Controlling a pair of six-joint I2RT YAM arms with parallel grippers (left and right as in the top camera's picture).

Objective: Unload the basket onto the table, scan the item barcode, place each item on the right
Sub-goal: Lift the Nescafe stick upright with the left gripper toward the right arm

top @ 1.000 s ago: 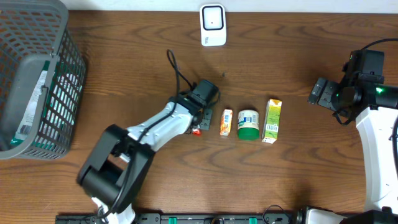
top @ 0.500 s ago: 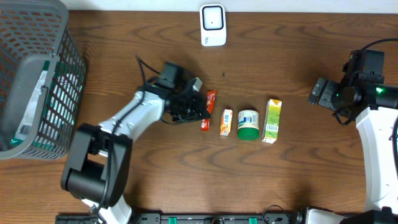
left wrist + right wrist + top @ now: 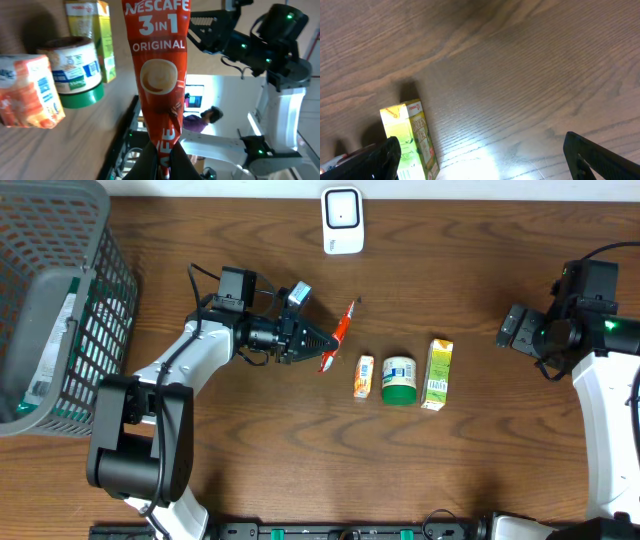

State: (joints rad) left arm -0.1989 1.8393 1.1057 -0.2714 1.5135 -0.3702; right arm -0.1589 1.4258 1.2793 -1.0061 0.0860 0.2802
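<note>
A red Nescafe 3-in-1 sachet point(image 3: 341, 332) hangs above the table left of the row of items, pinched at its lower end by my left gripper point(image 3: 320, 346). In the left wrist view the sachet point(image 3: 157, 75) stands upright from the shut fingers point(image 3: 147, 167), its printed front facing the camera. The white barcode scanner point(image 3: 342, 220) stands at the table's far edge, beyond the sachet. My right gripper point(image 3: 520, 328) hovers at the right, open with nothing between its fingers point(image 3: 375, 160), right of a green tea carton point(image 3: 412, 137).
A small orange box point(image 3: 364, 377), a green-lidded can point(image 3: 398, 379) and the green tea carton point(image 3: 437, 374) lie in a row mid-table. A grey plastic basket point(image 3: 50, 310) holding packets stands at the far left.
My left arm has drawn back to the left, lifting the sachet off the table beside the orange box and swinging it toward the scanner. The right arm has stayed put.
</note>
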